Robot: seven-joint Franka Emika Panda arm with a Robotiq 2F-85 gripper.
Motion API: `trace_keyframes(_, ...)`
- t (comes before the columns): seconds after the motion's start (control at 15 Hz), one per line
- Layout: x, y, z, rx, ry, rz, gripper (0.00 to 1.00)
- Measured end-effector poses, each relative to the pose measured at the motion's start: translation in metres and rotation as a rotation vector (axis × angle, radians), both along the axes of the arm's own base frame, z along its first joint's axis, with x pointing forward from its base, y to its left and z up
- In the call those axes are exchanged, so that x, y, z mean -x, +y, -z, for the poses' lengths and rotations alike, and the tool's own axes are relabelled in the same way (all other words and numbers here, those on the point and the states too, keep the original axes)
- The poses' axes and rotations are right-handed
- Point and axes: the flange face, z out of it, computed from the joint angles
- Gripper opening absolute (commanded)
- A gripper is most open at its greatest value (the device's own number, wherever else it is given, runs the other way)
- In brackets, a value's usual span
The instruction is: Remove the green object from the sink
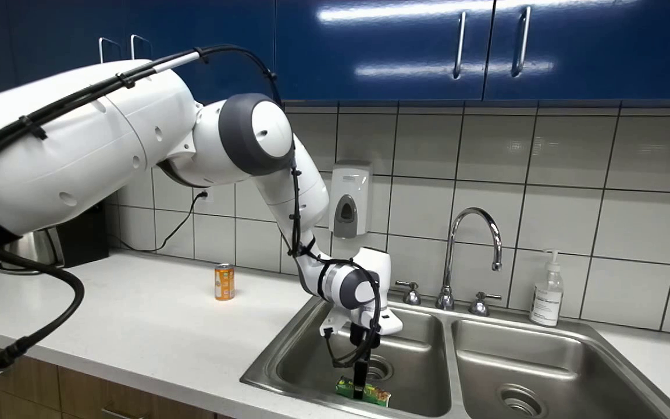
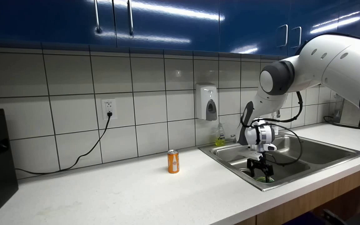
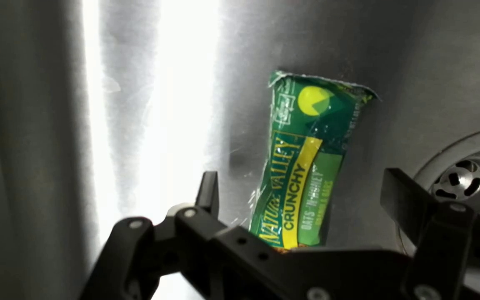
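Spread wide and empty, the end effector point(image 3: 301, 189) partly hides the green packet point(image 3: 306, 141).

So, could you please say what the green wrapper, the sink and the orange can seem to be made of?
Green wrapper: probably glossy plastic film, given its creases and highlights; perhaps foil.
Sink: apparently stainless steel, satin finish, from its grey sheen and blurred light streaks.
Orange can: likely smooth printed aluminium, from its silvery rim; perhaps steel.
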Motion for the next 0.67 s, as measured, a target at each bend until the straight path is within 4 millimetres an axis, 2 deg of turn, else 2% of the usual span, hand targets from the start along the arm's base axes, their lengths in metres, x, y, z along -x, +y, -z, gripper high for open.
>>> trace_keyframes(0.07, 0.0002, 0.0001, 0.0005, 0.000, 0.001, 0.000, 0.81)
trace_keyframes(0.4, 0.0021, 0.0010, 0.0052, -0.001, 0.008, -0.001, 0.40)
trace_keyframes(0.6, 0.0023, 0.0014, 0.0065, -0.001, 0.009, -0.002, 0.18)
trace_keyframes(0.67, 0.0014, 0.0017, 0.0060, 0.001, 0.006, -0.003, 0.13)
